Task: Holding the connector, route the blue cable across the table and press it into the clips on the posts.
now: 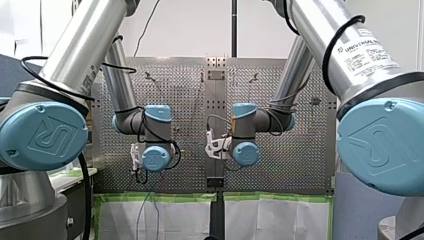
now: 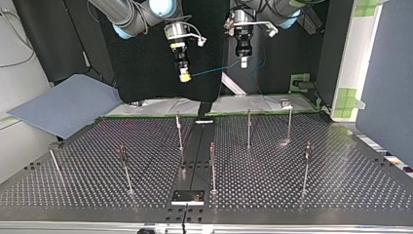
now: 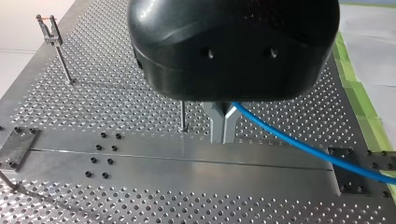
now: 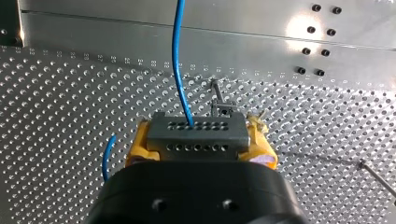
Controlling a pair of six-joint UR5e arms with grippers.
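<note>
Blue cable [image 2: 209, 71] links both raised jaws; my right grips connector [image 4: 196, 132].

Black backdrop [image 2: 146, 73], white wall [image 2: 34, 83] at the top view's left, grey-blue partition [image 2: 389, 73] at its right.

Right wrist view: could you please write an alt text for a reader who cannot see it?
My right gripper clamps a grey connector between yellow pads above the perforated table. A blue cable leaves the connector and runs ahead; a thin post with a clip stands just beyond the connector.
</note>
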